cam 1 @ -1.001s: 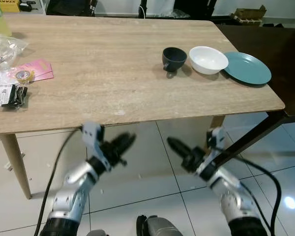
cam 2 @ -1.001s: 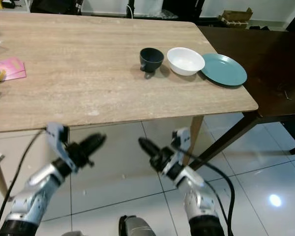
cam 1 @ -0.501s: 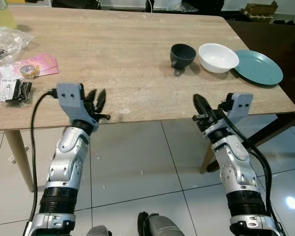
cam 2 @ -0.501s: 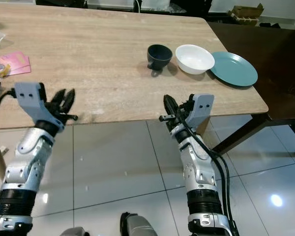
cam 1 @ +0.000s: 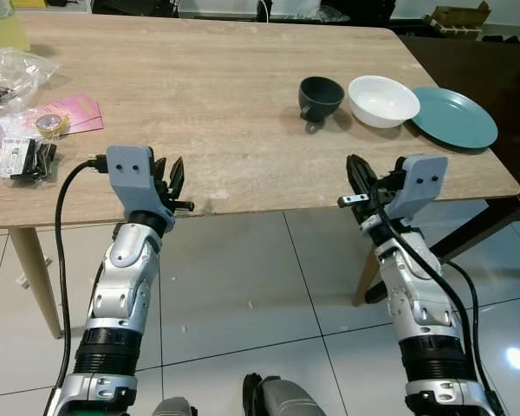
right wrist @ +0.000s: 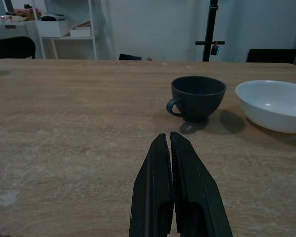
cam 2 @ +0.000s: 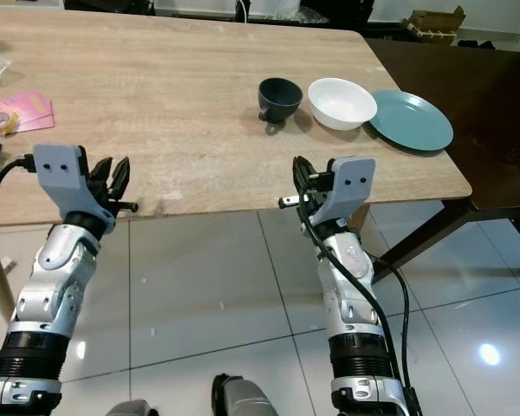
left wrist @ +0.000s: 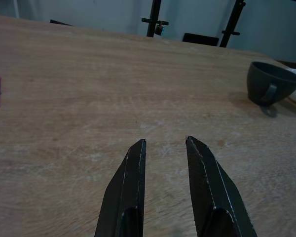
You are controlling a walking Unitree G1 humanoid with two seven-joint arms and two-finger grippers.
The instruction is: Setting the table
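Note:
On the wooden table (cam 1: 199, 95), near its right end, stand a dark cup (cam 1: 320, 95), a white bowl (cam 1: 383, 100) and a teal plate (cam 1: 454, 117) in a row. The cup (right wrist: 197, 98) and the bowl (right wrist: 274, 104) lie ahead of my right gripper (right wrist: 166, 136), which is shut with nothing in it. It hovers at the table's near edge (cam 1: 357, 165). My left gripper (cam 1: 169, 168) is open and empty at the near edge further left, its fingertips (left wrist: 140, 144) just over the wood, the cup (left wrist: 270, 85) far off to its right.
At the table's left end lie a pink booklet (cam 1: 65, 117), a clear plastic bag (cam 1: 9, 82), a small packet with black clips (cam 1: 17, 160) and a yellow-green bottle (cam 1: 4, 22). A dark table (cam 1: 494, 69) adjoins on the right. Tiled floor lies below.
Both arms rose from below the table to its near edge a second ago; since half a second ago they have barely shifted. The camera tilted slightly.

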